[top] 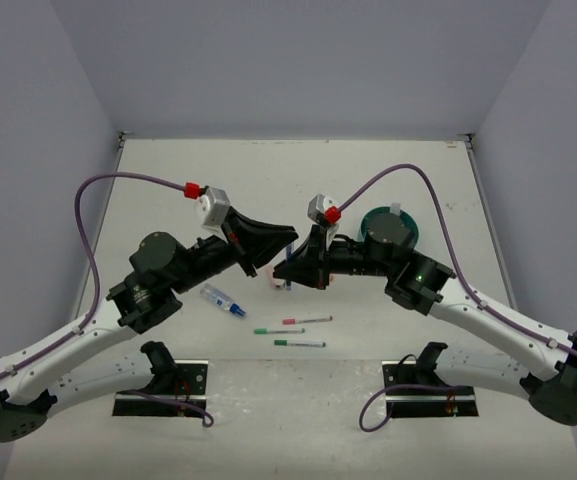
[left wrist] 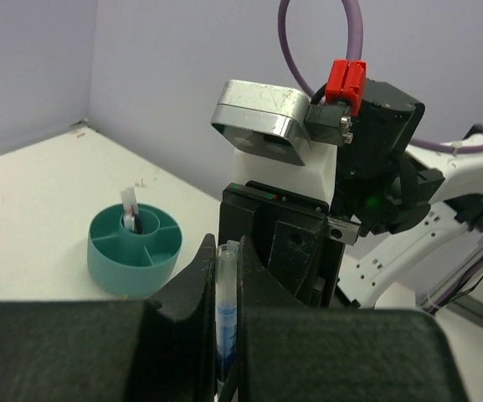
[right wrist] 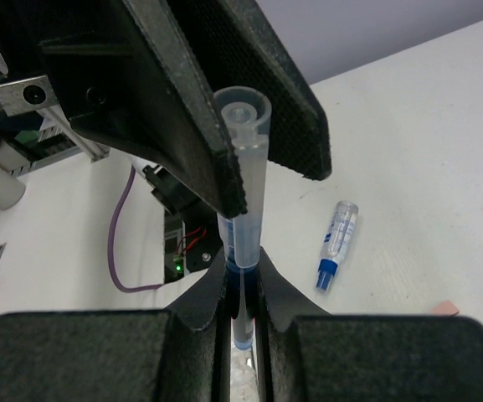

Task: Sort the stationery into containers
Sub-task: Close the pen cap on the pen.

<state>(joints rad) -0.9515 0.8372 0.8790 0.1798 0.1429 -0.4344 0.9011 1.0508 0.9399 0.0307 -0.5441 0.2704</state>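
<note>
Lying nearest the arm bases, the 1st green pen [top: 300, 343], the 2nd green pen [top: 278, 330] and a pink pen [top: 306, 321] sat close together on the table [top: 168, 180]. A clear blue-capped tube [top: 223, 300] lay to their left. Beyond them the left gripper [left wrist: 227, 255] and right gripper [right wrist: 241, 275] were tip to tip, both pinching 1 clear-barrelled blue pen [right wrist: 245, 167]. Farthest back stood the teal cup [left wrist: 132, 255], with a white piece [left wrist: 129, 199] upright in its centre well.

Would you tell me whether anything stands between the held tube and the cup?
No loose item does: the left wrist view shows bare table between the tube and the cup. From above, only the right arm itself lies along that line.
</note>
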